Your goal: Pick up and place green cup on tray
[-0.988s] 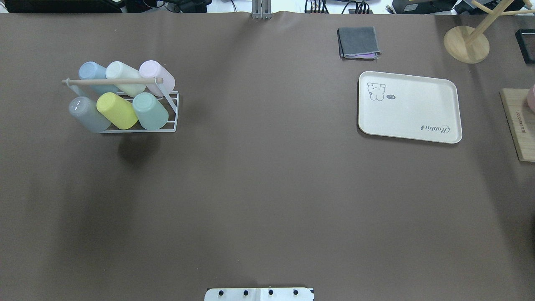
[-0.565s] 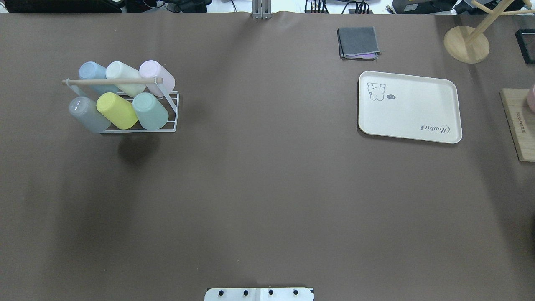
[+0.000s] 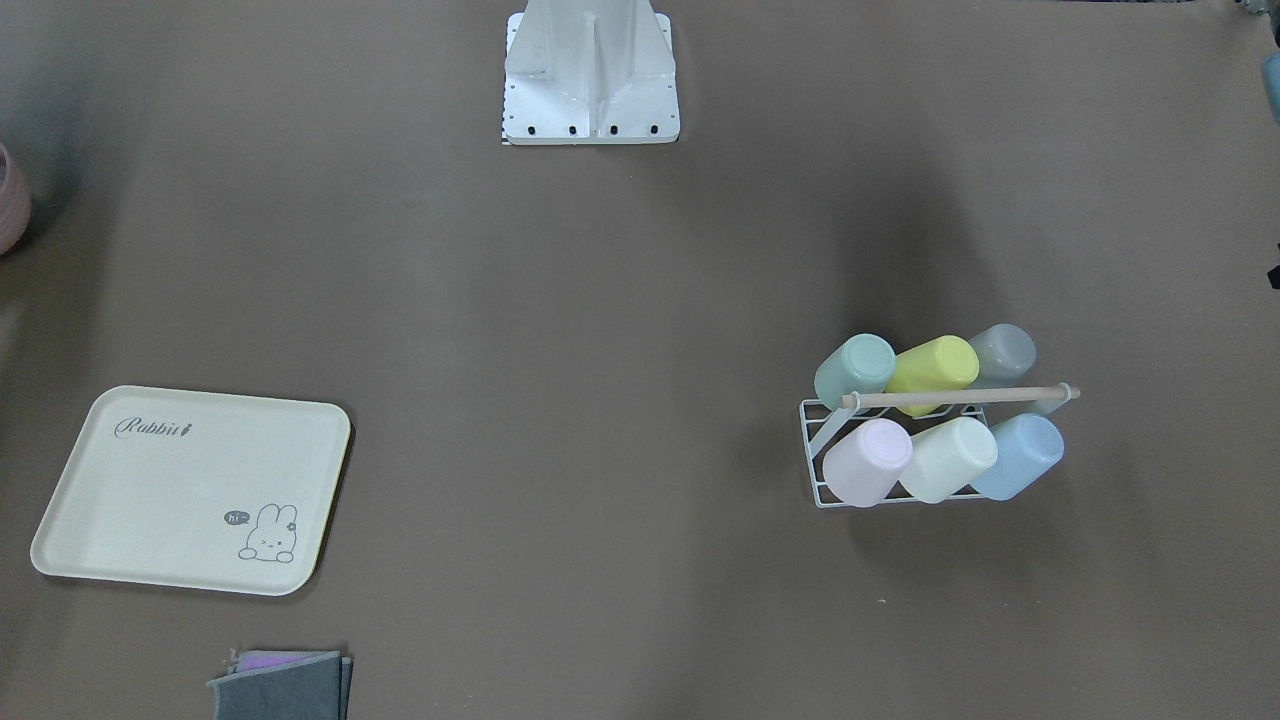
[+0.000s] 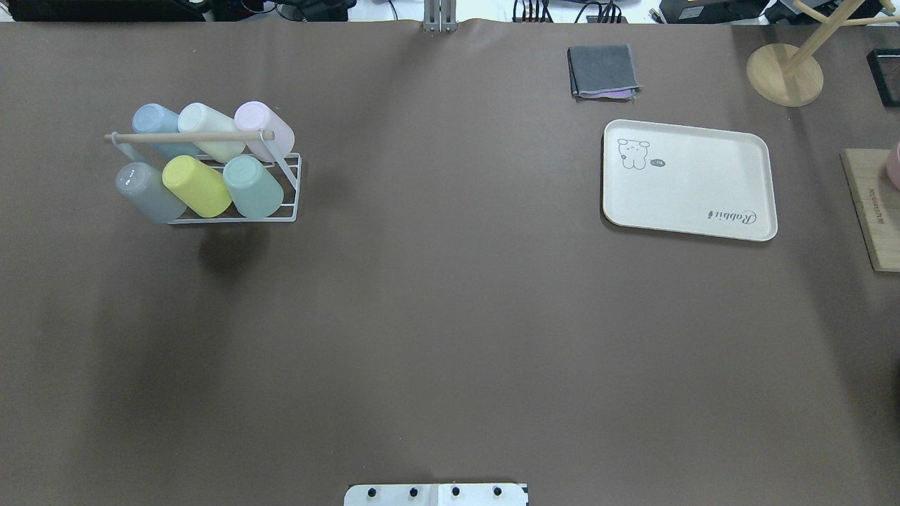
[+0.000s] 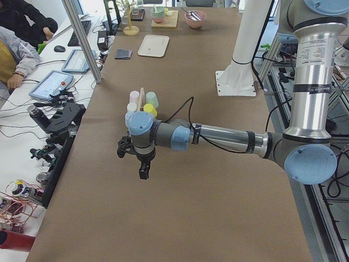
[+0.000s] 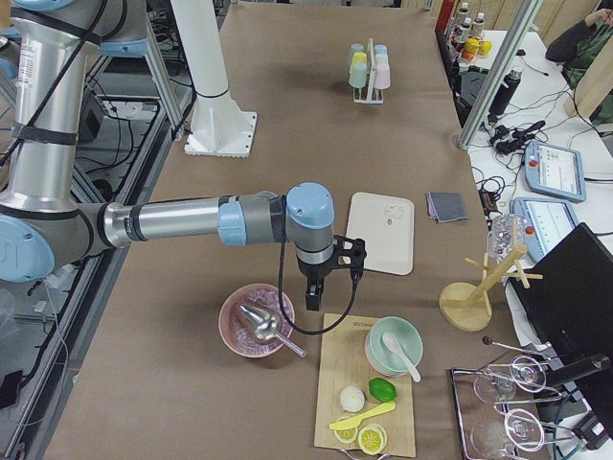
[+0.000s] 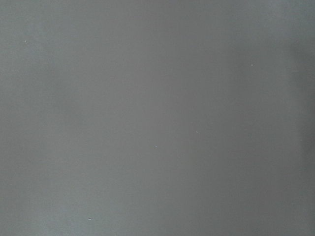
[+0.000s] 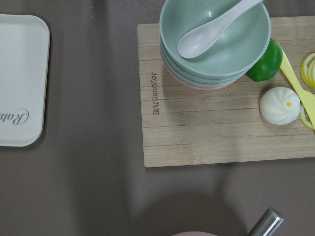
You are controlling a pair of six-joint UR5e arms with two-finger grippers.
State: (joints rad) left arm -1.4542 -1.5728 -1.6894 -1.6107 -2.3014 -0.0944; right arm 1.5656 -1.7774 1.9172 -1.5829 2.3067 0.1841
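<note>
Left hand (image 5: 142,172) aloft; green cup (image 4: 253,186) unmoved

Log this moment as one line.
phase: pre-grasp | green cup: in rack, untouched | tray: no cup | left gripper: hovering clear of rack | right gripper: hovering beside tray

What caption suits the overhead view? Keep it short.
Green cup in the wire rack at left; tray lies apart at right.

Checking my overhead feed against the earlier ones, I find no change: the mint-green plastic cup (image 4: 253,186) toward the brown bench's (image 4: 450,316) far-left corner and the cream rectangular tray (image 4: 696,186) toward its far-right corner have not shifted.
</note>
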